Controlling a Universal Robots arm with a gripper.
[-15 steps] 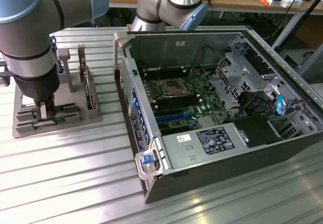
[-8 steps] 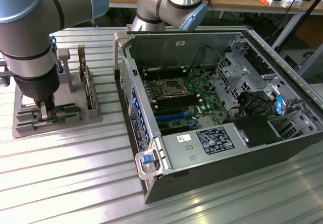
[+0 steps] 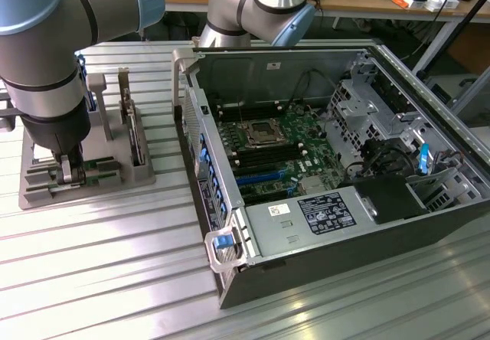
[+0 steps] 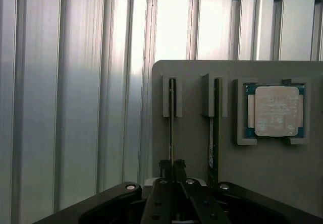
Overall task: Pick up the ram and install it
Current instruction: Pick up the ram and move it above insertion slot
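Ribbed metal table (image 3: 92, 263) with a grey fixture (image 3: 145, 173), seemingly plastic, and open computer case (image 3: 329, 267)

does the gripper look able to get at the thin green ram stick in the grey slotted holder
Likely yes: the gripper is closed on the thin green ram stick from above, and nothing covers its slot in the grey slotted holder.

1 robot arm (image 3: 46, 72), with grey links and pale blue joint caps, is reaching straight down at the exterior view's left. Its black wrist is pointing vertically downward. The gripper (image 3: 70, 173) at its end is sitting low. Its 2 dark fingers (image 4: 165, 169) are pressing together from both sides on the thin edge of the ram (image 4: 171, 128), which is standing upright between them.
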